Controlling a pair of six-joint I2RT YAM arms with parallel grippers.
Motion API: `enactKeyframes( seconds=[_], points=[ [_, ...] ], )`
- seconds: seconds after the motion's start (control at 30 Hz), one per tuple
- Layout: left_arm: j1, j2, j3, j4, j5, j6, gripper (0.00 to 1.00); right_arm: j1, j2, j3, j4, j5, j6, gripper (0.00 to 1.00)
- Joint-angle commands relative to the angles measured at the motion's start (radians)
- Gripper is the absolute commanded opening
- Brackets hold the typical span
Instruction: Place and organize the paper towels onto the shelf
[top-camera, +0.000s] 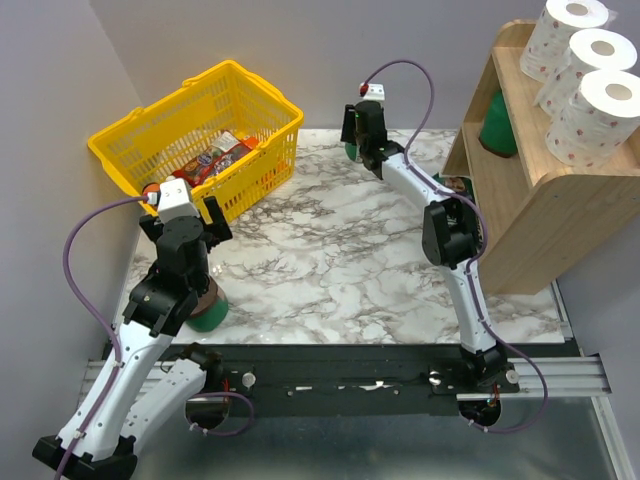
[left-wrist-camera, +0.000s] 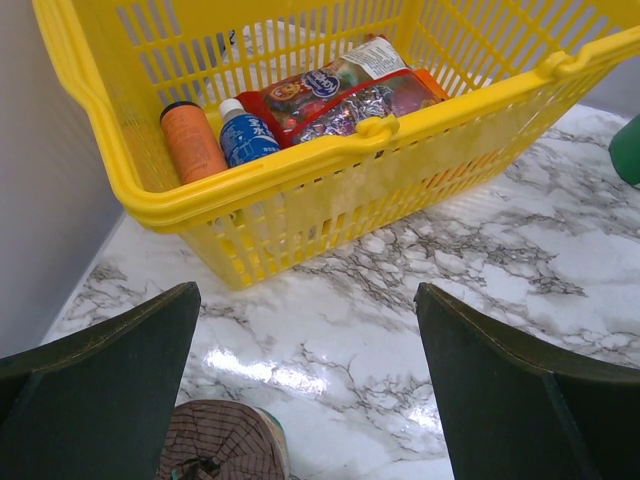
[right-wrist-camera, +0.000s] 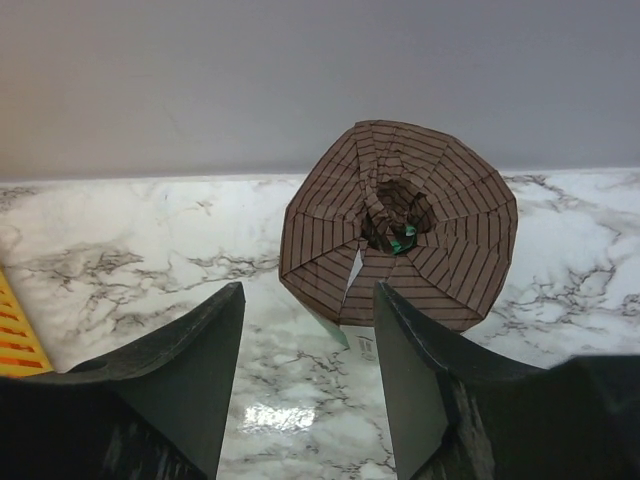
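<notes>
Three white paper towel rolls (top-camera: 590, 65) stand on the top tier of the wooden shelf (top-camera: 560, 210). A green roll (top-camera: 497, 125) sits on the lower tier. My left gripper (top-camera: 190, 225) is open and empty, and faces the basket. A green roll (top-camera: 207, 315) with a brown end (left-wrist-camera: 220, 445) lies under its wrist, by the left finger (left-wrist-camera: 100, 380). My right gripper (top-camera: 358, 135) is open at the table's back edge. Another green roll (top-camera: 352, 152) lies just beyond its fingertips (right-wrist-camera: 440, 370), brown end (right-wrist-camera: 400, 225) toward the camera, not held.
A yellow plastic basket (top-camera: 200, 130) with snack bags and bottles (left-wrist-camera: 250, 130) stands at the back left, close in front of my left gripper. The grey back wall (right-wrist-camera: 300, 80) is right behind the far green roll. The shelf takes up the right side of the marble table (top-camera: 340, 270).
</notes>
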Motion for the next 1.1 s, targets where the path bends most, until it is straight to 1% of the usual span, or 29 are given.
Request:
enactKeyframes(
  seconds=[0.0,0.03,0.07,0.1,0.13,0.17,0.27,0.47,0.57,0.67,0.77,0.8,0.83,0.93,1.07],
  points=[
    [-0.001,-0.008,-0.003,0.018,-0.005,-0.004,0.99,-0.007,-0.003,-0.010,-0.027,0.029,0.155,0.63],
    [-0.001,-0.009,-0.003,0.017,-0.006,-0.003,0.99,-0.012,-0.007,-0.019,-0.030,0.058,0.206,0.64],
    [-0.001,-0.011,-0.001,0.015,-0.006,-0.003,0.99,-0.018,-0.012,-0.028,-0.035,0.054,0.240,0.64],
    [-0.001,-0.014,-0.004,0.017,-0.008,-0.004,0.99,-0.023,-0.018,-0.041,-0.042,0.039,0.274,0.64],
    [-0.001,-0.017,-0.004,0.018,-0.008,-0.004,0.99,-0.035,-0.023,-0.059,-0.049,-0.001,0.346,0.64],
    [-0.001,-0.021,-0.006,0.017,-0.009,-0.004,0.99,-0.038,-0.026,-0.071,-0.056,-0.013,0.371,0.64],
    [-0.001,-0.022,-0.006,0.018,-0.012,-0.003,0.99,-0.040,-0.032,-0.088,-0.081,0.005,0.417,0.63],
    [-0.001,-0.028,-0.004,0.018,-0.014,-0.004,0.99,-0.040,-0.021,-0.058,-0.165,0.003,0.466,0.62],
    [-0.001,-0.028,-0.004,0.018,-0.013,-0.004,0.99,-0.040,-0.040,-0.096,-0.184,0.014,0.507,0.61],
    [-0.001,-0.032,-0.004,0.015,-0.012,-0.006,0.99,-0.043,-0.063,-0.143,-0.112,-0.012,0.500,0.62],
    [-0.002,-0.037,-0.007,0.017,-0.014,-0.004,0.99,-0.049,-0.135,-0.266,0.015,-0.053,0.538,0.63],
    [-0.001,-0.038,-0.007,0.015,-0.016,-0.006,0.99,-0.049,-0.158,-0.315,0.122,-0.055,0.546,0.63],
    [-0.002,-0.038,-0.007,0.014,-0.017,-0.004,0.99,-0.049,-0.202,-0.378,0.152,-0.037,0.579,0.64],
    [-0.002,-0.041,-0.007,0.017,-0.017,-0.006,0.99,-0.050,-0.233,-0.398,0.162,0.032,0.638,0.64],
    [-0.002,-0.038,-0.006,0.015,-0.017,-0.004,0.99,-0.052,-0.227,-0.377,0.165,0.054,0.681,0.64]
  ],
)
